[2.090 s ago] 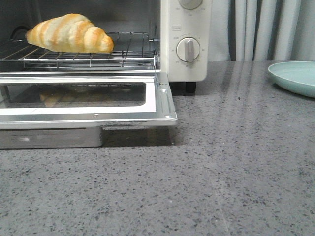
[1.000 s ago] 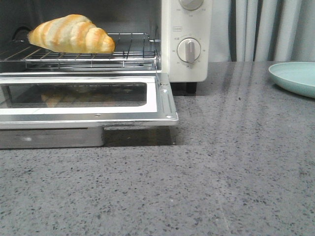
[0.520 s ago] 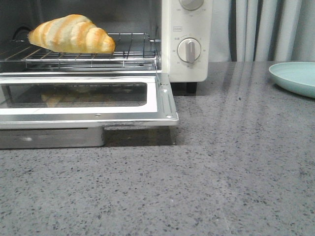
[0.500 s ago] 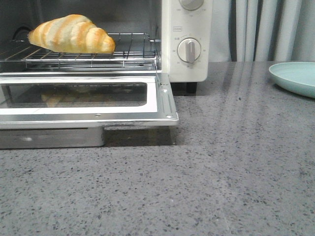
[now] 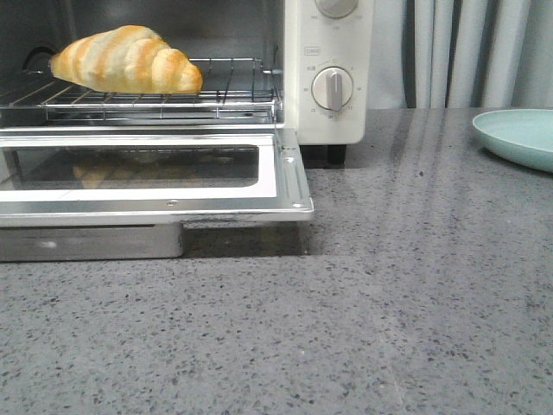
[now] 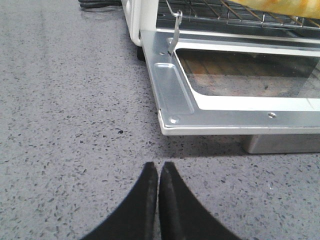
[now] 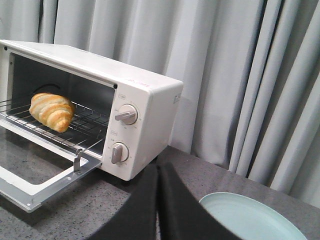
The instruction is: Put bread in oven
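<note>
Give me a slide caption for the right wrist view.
Croissant on the open toaster oven's rack, right gripper shut.

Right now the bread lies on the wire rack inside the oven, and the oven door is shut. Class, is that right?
Not quite. The bread does lie on the wire rack inside the oven, but the door is dropped open, as the front view shows.

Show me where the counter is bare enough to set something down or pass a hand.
Bare counter runs from the oven door's edge right to the plate, and across the whole front. The bread fills the rack's left part; its right part is free. Both sets of fingers are shut.
</note>
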